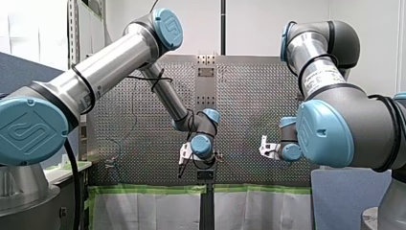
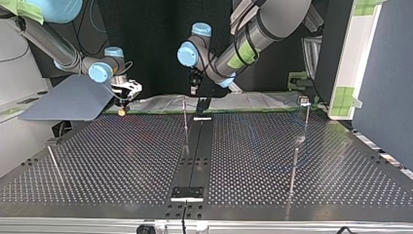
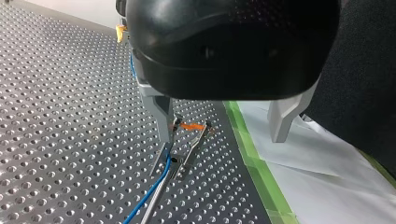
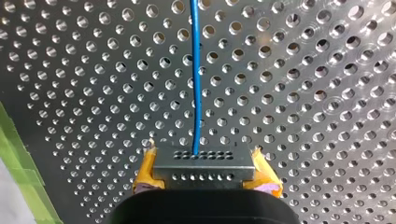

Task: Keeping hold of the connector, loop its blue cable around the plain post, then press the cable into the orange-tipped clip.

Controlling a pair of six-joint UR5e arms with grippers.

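Here, my right gripper [image 4: 204, 179] pinches the connector [image 4: 201, 161], a dark rectangular block with two rows of small holes, between yellow wedge-shaped pads; it hangs at the far left of the top view. The cable [image 4: 196, 84], thin, smooth and blue, leaves the connector's face and runs straight ahead of the gripper, above the table [image 4: 303, 93], a shiny metal sheet dotted with countersunk holes. In the left wrist view the cable passes one tapered metal finger [image 3: 161, 112] of my left gripper [image 3: 223, 135], whose fingers are spread wide and hold nothing. The clip [image 3: 192, 127], slim metal prongs with an orange tip, stands between those fingers, just beside the one near the cable; whether the cable sits in it cannot be told. My left arm is the nearer to the clip, and the cable's long axis points from the connector toward it. Which of the slim rods [image 2: 294, 165] in the top view is the plain post is unclear. Green tape [image 3: 252, 158] edges the table.
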